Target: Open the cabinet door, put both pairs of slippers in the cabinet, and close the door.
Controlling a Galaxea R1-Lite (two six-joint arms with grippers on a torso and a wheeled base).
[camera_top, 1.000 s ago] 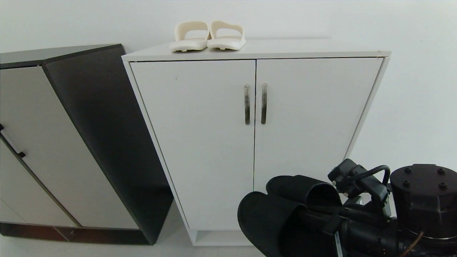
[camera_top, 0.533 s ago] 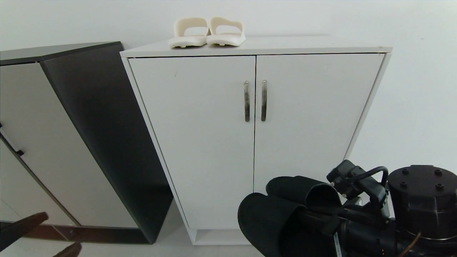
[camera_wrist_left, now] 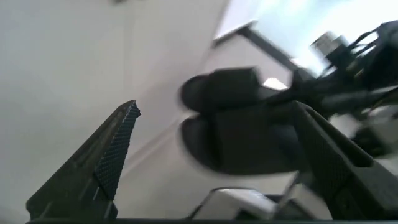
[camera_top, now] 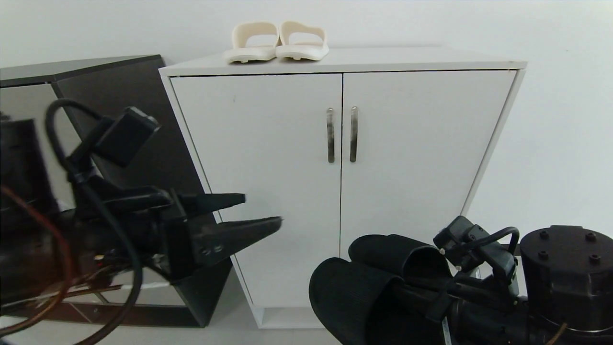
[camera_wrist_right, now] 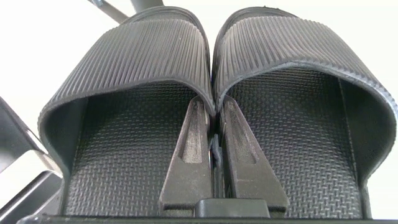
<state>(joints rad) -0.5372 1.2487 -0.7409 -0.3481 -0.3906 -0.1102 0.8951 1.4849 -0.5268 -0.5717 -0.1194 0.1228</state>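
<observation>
The right claw (camera_wrist_right: 213,107) pinches both black slippers (camera_wrist_right: 137,62) by their inner walls

cream slippers (camera_top: 276,50) atop shut white cabinet (camera_top: 268,158), black slippers (camera_top: 378,278) before it.

Room log: I saw a plain white wall (camera_top: 565,120) across the back, evenly lit. A dark cabinet (camera_top: 119,81) stood at the robot's left, against that wall. Its top and side were near black, its front panel (camera_top: 24,103) pale grey, its plinth (camera_top: 134,314) brown. The floor (camera_top: 230,330) was light grey.
</observation>
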